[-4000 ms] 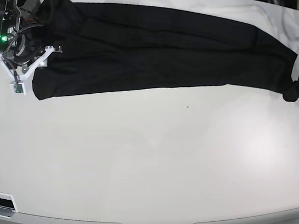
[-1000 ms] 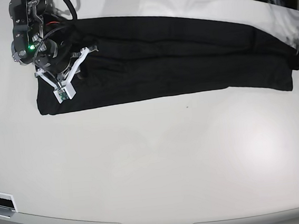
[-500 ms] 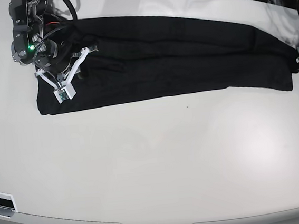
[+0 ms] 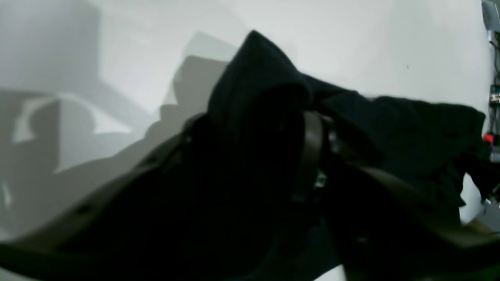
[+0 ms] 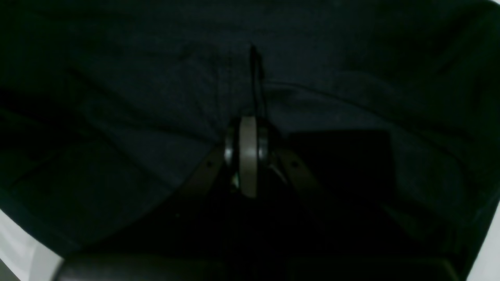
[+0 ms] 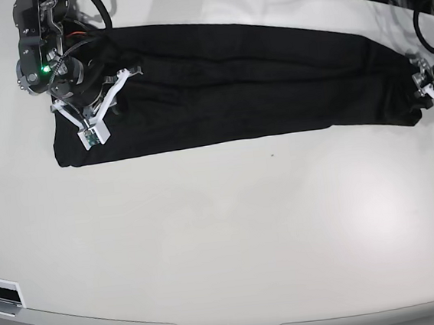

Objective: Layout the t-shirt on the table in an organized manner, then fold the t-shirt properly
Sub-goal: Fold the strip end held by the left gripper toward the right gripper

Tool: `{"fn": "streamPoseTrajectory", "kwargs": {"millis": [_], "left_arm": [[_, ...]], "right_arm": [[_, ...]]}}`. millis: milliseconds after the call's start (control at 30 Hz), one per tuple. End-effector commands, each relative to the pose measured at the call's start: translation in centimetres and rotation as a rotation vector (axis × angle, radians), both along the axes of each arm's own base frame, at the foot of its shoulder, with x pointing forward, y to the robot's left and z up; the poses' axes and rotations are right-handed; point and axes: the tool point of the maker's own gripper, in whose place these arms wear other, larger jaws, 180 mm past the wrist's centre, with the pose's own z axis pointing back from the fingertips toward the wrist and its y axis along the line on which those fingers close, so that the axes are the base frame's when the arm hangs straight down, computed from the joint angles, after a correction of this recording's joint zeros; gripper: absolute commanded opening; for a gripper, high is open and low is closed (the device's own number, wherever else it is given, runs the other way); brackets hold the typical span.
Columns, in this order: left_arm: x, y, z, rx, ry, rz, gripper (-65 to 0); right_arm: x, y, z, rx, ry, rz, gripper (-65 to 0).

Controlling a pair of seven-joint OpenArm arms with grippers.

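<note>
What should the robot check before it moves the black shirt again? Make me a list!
1. Plain black fabric t-shirt lies in a long band on the glossy white table: ok.
2. Right tool shut on the shirt: ok.
3. Left tool at the shirt's other end: ok.
4. Left tool really gripping cloth: cannot tell.
5. Shirt smooth, no wrinkles: not ok.

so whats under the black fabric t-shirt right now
The black fabric t-shirt lies in a long band on the glossy white table, which shows all around it. Whatever lies beneath the cloth is covered, as are the right gripper fingertips pressed into it.
</note>
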Motion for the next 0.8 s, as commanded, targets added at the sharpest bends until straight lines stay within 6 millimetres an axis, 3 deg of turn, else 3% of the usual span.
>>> {"fn": "streamPoseTrajectory", "kwargs": {"millis": [0, 100, 133, 300, 567, 667, 767], "left_arm": [[0.0, 0.5, 0.5, 0.025, 0.011, -0.029, -43.5], [0.6, 0.3, 1.0, 0.031, -0.008, -0.042, -63.9], [0.8, 0.3, 1.2, 0.035, -0.014, -0.046, -65.0], [2.8, 1.3, 3.6, 0.078, -0.075, -0.067, -65.0], [5.0, 5.3, 8.1, 0.175, -0.144, -0.057, -65.0], [5.3, 5.6, 9.0, 0.162, -0.164, -0.046, -65.0], [5.3, 4.6, 9.3, 0.087, -0.164, -0.044, -65.0]], "right_arm": [[-0.4, -0.8, -0.3, -0.041, 0.029, -0.004, -65.0], [-0.4, -0.8, -0.3, -0.038, 0.029, -0.005, -65.0], [-0.4, -0.8, -0.3, -0.037, 0.029, -0.005, -65.0], [0.7, -0.8, 0.3, -0.037, 0.003, -0.003, -65.0], [1.5, 1.2, 1.4, 0.073, -0.025, 0.036, -65.0], [1.9, 1.3, 1.6, 0.075, -0.036, 0.034, -65.0], [2.8, 1.2, 2.1, 0.069, -0.056, 0.040, -65.0]]}}
